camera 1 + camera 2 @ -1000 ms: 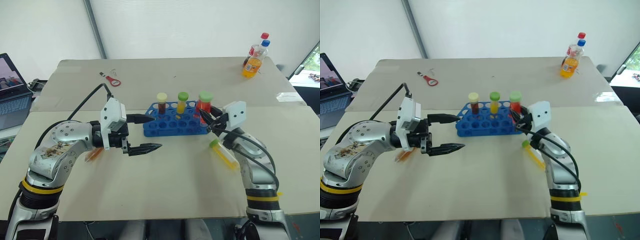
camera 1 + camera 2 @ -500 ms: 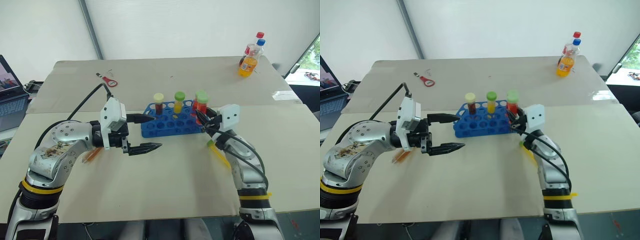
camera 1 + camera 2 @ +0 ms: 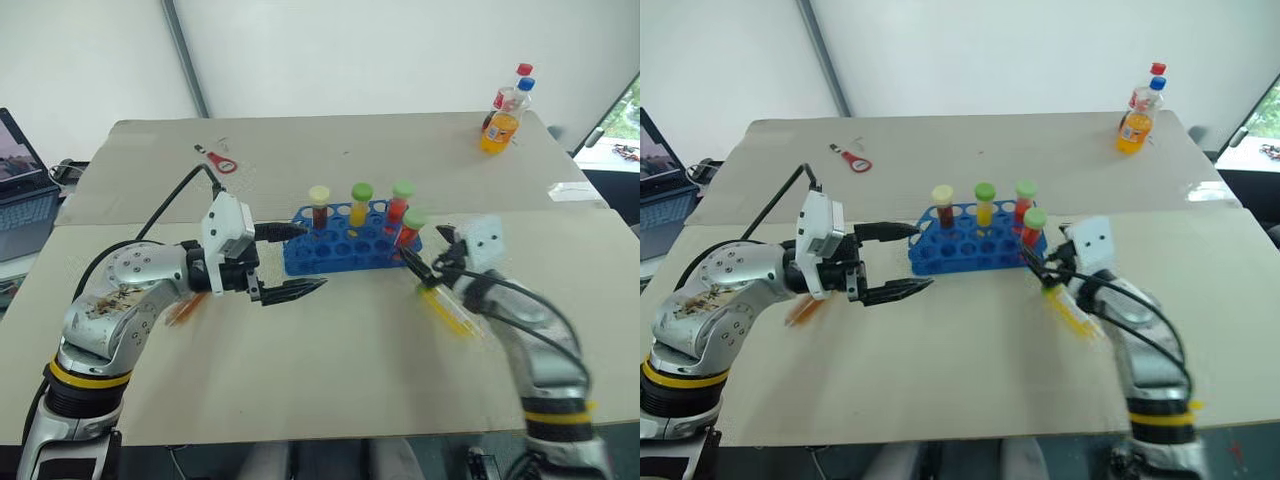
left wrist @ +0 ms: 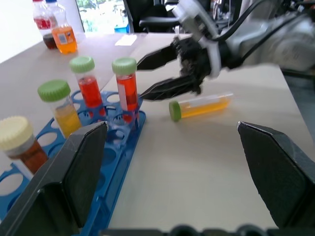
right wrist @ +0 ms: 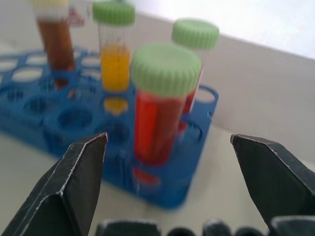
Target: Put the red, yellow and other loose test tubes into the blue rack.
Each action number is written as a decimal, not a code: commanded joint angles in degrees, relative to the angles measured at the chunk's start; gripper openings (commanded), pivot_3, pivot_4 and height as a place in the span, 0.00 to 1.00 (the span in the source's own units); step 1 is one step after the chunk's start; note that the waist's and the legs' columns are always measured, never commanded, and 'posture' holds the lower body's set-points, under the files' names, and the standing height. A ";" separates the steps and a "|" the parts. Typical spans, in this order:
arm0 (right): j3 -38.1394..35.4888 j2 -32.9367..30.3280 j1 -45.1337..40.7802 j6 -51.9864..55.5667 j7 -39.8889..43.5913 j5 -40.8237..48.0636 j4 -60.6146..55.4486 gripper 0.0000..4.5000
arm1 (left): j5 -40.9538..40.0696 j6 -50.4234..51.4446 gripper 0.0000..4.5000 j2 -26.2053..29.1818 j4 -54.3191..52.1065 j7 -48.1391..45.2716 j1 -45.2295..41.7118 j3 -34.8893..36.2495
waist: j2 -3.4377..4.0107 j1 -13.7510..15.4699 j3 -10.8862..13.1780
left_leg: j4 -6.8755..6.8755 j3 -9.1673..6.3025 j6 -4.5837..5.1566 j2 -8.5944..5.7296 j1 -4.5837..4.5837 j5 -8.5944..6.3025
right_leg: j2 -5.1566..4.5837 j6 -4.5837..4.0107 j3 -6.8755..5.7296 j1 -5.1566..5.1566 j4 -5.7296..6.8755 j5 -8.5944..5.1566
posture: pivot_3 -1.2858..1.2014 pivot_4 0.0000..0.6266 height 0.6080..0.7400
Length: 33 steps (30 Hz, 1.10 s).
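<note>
Far left, a laptop [image 3: 20,175] sat at the edge of a side surface. On the table [image 3: 330,390], a red-handled tool [image 3: 222,162] lay towards the far left corner.

Left gripper [image 3: 292,262] hovered just left of the blue rack [image 3: 340,250], pointing across at it, fingers spread wide, nothing between them. An orange item [image 3: 183,310] lay partly hidden beneath that arm; could not tell what it was.

The rack stood mid-table with four tubes upright in it: cream-capped amber-brown tube [image 3: 319,205], green-capped yellow tube [image 3: 360,203] and green-capped red tube [image 3: 399,205] along the back row, plus a second green-capped red tube [image 3: 408,230] nearer the front at the right end.

Right gripper [image 3: 428,255] was just beside the rack's right end, fingers apart and empty, the front red tube standing free between them in the right wrist view. A loose yellow tube [image 3: 448,312], green cap, lay flat on the table below that gripper, outside the rack.

Far right corner: two drink bottles [image 3: 508,110], red and blue caps.
</note>
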 commanded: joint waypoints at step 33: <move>27.80 -19.80 -27.35 47.00 10.33 9.39 11.16 0.58 | 4.60 -13.08 1.00 2.58 -5.12 -12.70 4.16 -7.32 | -0.06 0.85 0.01 | 0.03 0.06 0.06 0.04 -0.04 -0.03 | 0.02 0.02 0.04 0.01 -0.07 0.02 | 0.52 0.24 1.00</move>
